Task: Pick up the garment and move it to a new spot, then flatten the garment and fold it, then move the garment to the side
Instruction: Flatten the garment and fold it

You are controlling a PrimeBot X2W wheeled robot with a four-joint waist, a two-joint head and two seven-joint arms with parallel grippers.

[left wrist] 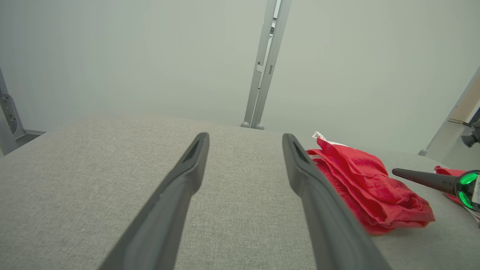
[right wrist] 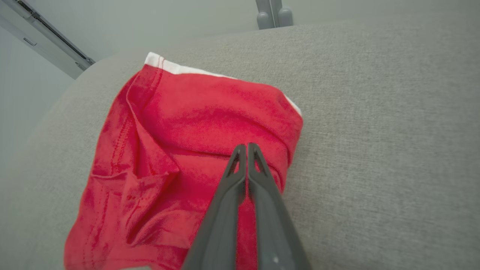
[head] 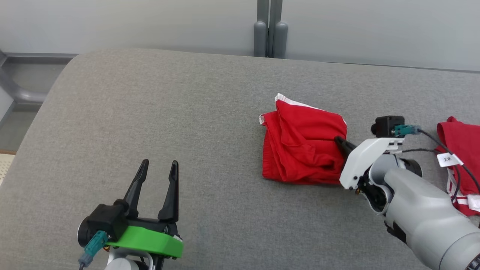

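The garment [head: 300, 146], red with a white band at its far edge, lies as a rough, rumpled square on the grey tabletop [head: 150, 105], right of centre. The right gripper [right wrist: 246, 146] is closed, with its fingertips meeting on top of the cloth near the garment's right edge. I cannot tell whether a fold of fabric is actually caught between them. The left gripper [head: 160, 162] is spread wide over bare tabletop at the near left, well apart from the garment. The step in hand looks like tidying and smoothing the garment with the closed right fingers. To do that well, the fingers should press lightly and not drag the top ply, or the stack will peel open. The hand should also travel clear of the second red garment [head: 459, 150] lying at the far right.
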